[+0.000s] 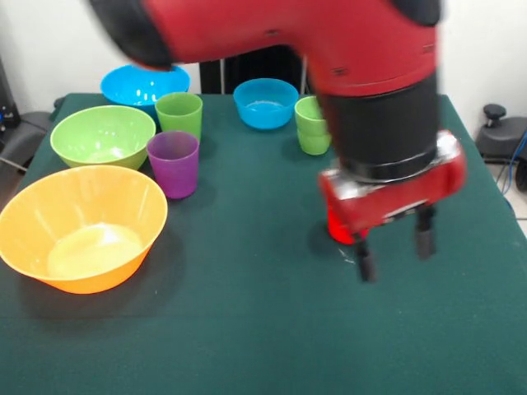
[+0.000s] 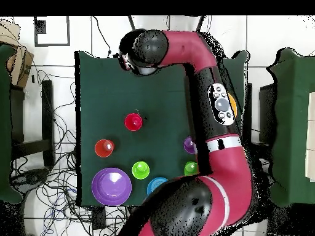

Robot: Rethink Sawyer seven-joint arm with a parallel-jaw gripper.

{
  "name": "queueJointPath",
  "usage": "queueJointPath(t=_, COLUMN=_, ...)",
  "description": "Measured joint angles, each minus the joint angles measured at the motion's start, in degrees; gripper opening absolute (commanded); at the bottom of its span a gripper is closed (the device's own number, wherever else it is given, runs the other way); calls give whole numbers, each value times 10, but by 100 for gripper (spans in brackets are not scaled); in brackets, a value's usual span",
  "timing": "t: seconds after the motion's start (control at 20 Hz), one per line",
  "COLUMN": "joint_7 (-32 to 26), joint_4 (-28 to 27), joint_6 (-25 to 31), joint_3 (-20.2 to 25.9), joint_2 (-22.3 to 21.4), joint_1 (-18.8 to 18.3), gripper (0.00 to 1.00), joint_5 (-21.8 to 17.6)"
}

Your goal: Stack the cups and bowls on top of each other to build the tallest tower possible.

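The hand [image 1: 393, 253] hangs open and empty (red cup [image 1: 339, 224] just behind it), so centre both fingers round the rim before closing.

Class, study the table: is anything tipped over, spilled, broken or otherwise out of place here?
Nothing stands out. Everything in view on the table stands upright, with no spill or damage visible. Two light green cups are nested together; the red cup stands alone behind the open gripper.
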Motion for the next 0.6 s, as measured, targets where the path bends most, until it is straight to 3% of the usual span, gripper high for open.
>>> queueJointPath(t=0.6, joint_7=7, joint_4=87, joint_6=-34, joint_3=-26, joint_2=-31, joint_1=45, gripper=100, joint_5=28)
